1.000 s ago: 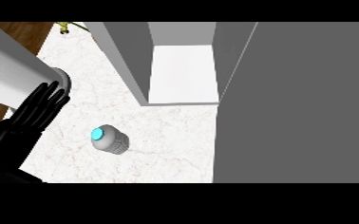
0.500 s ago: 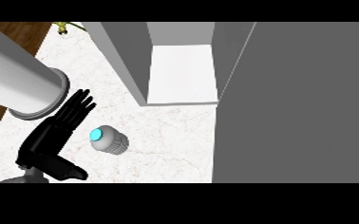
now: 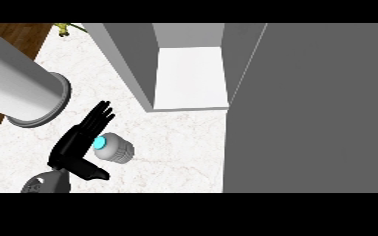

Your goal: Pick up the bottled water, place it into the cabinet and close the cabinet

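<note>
Lower left of the frame: the bottled water (image 3: 113,148) is flanked on the table (image 3: 184,145) by the left hand (image 3: 74,147), fingers (image 3: 98,117) straight; closure around it is called for next, the open cabinet (image 3: 190,77) waiting above.

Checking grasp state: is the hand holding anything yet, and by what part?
Nothing is held. The left hand is beside the bottled water, fingers straight, thumb spread, not curled round it. The right hand is not in view.

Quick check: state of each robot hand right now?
Left robot hand: open, fingers straight, beside the bottled water, not holding it.
Right robot hand: not in view.
</note>
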You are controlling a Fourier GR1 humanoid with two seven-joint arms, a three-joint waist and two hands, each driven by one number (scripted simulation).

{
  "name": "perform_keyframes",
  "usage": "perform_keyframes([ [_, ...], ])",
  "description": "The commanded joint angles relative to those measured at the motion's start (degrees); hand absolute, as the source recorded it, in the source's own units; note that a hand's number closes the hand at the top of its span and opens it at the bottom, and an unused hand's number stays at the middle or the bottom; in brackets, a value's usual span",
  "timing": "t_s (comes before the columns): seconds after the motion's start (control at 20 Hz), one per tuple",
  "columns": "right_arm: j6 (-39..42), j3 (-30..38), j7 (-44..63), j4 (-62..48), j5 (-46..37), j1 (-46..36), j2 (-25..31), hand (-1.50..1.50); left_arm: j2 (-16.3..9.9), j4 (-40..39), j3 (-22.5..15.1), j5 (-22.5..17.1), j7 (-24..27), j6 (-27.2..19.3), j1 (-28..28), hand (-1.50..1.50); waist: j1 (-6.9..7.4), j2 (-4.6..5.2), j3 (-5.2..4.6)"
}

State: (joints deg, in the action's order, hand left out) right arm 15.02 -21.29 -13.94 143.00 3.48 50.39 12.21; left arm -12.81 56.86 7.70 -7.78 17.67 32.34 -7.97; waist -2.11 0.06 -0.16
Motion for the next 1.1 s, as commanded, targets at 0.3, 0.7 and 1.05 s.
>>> perform_keyframes([
  [0.3, 0.46, -2.11, -3.72, 6.59, -3.96, 6.88, 2.12, -1.5, -1.26, -22.41, -2.06, 8.89, 20.13, 3.38, -6.05, -1.5, -0.25, -0.01, -0.03],
  [0.7, 0.41, -1.44, -4.41, 8.91, -2.16, 8.89, 4.07, -1.5, 1.24, -30.63, -3.65, 11.44, 28.93, 0.91, -9.83, 1.5, -0.34, 0.12, -0.09],
  [1.05, 1.17, 0.81, -5.75, 6.99, 0.33, 8.17, 5.86, -1.5, 3.88, -33.24, -7.35, 18.21, 40.87, -12.87, -11.12, 1.5, -0.47, 0.44, -0.16],
])
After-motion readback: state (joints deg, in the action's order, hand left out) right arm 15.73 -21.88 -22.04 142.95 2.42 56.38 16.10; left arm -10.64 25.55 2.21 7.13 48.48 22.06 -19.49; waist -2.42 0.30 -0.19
